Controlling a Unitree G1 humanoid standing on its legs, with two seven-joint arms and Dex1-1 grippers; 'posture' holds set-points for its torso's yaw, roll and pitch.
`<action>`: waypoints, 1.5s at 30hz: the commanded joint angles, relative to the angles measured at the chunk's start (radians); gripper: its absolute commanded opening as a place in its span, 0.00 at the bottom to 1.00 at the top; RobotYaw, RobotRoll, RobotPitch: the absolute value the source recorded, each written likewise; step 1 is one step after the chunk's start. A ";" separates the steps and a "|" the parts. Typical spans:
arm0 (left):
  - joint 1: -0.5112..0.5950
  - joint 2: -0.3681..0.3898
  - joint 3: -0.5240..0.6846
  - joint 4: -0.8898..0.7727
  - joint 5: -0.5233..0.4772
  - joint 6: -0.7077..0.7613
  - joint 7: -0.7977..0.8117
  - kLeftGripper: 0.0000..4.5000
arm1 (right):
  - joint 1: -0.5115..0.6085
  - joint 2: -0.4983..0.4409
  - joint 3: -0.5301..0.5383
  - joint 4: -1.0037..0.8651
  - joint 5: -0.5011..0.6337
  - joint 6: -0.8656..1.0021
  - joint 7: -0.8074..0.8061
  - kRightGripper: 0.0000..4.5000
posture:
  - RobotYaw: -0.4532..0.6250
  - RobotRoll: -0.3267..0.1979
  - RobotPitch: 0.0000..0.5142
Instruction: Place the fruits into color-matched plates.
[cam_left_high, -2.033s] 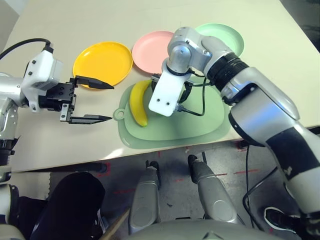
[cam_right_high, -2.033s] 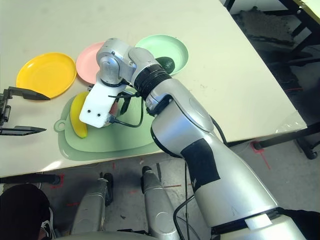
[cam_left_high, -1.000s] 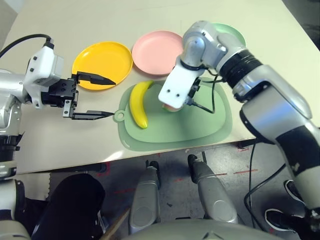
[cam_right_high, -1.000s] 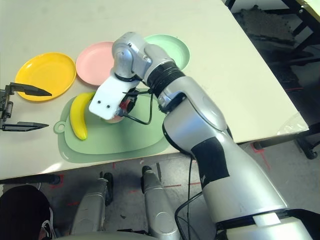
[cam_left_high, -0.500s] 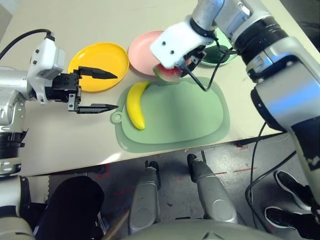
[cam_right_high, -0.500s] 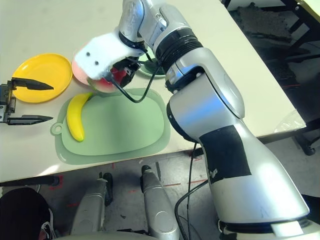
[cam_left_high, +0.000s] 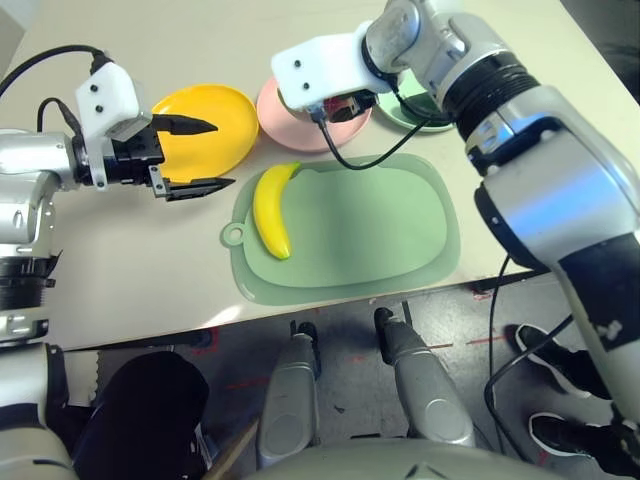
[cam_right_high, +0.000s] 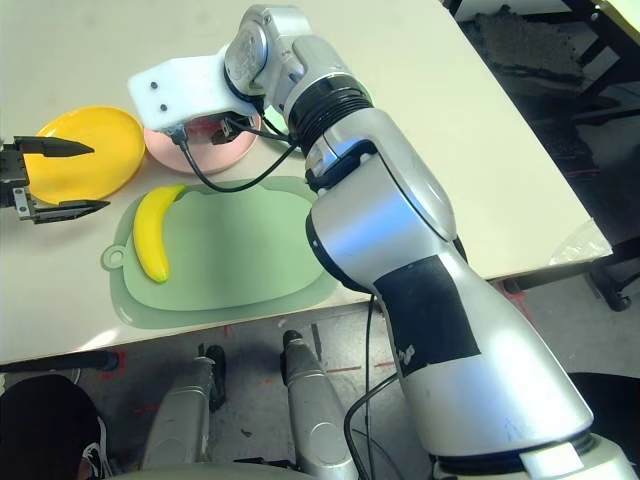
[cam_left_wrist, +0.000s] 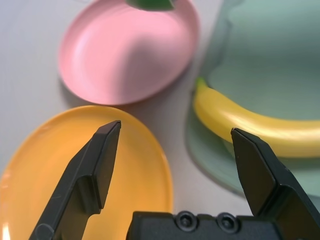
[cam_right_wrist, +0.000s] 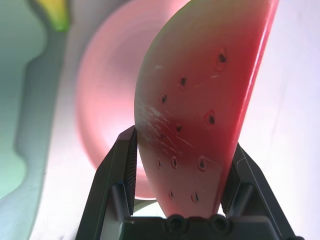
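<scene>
Head views: right gripper (cam_right_high: 222, 128) is carrying the watermelon wedge (cam_left_high: 345, 104), hovering over the pink plate (cam_left_high: 290, 127). Left gripper (cam_left_high: 195, 155) is moving wide open and empty, yellow plate (cam_left_high: 215, 130) just beyond its tips, banana (cam_left_high: 270, 210) off to one side on the cutting mat (cam_left_high: 380, 230). Green plate (cam_left_high: 405, 118) is sitting past the right wrist, mostly covered by the arm, so its contents are hard to make out.

Left wrist view: fingers (cam_left_wrist: 97, 160) are standing well apart with nothing between. Yellow plate is lying under them, pink plate ahead, banana beside one tip. A green scrap is cut off at the frame edge, probably the wedge's rind.

Right wrist view: jaws are clamping the wedge from both sides, about half open, pink plate directly beyond it.

Step in hand, I'd say: dropping the watermelon. Next move needs lowering to the plate, then releasing. Banana is waiting.
</scene>
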 joint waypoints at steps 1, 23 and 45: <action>-0.017 -0.028 -0.012 -0.035 0.015 0.089 0.075 1.00 | 0.005 0.027 -0.020 0.013 -0.019 0.022 -0.029 0.50 | 0.44 0.62 0.64; 0.031 -0.078 0.009 -0.219 -0.028 0.272 0.172 1.00 | 0.087 0.080 -0.015 0.028 -0.117 0.038 -0.147 0.66 | 0.50 0.62 0.65; 0.062 -0.051 -0.007 -0.245 -0.097 0.290 0.072 1.00 | 0.017 0.039 -0.034 0.027 -0.109 0.026 -0.163 1.00 | 0.46 0.62 0.65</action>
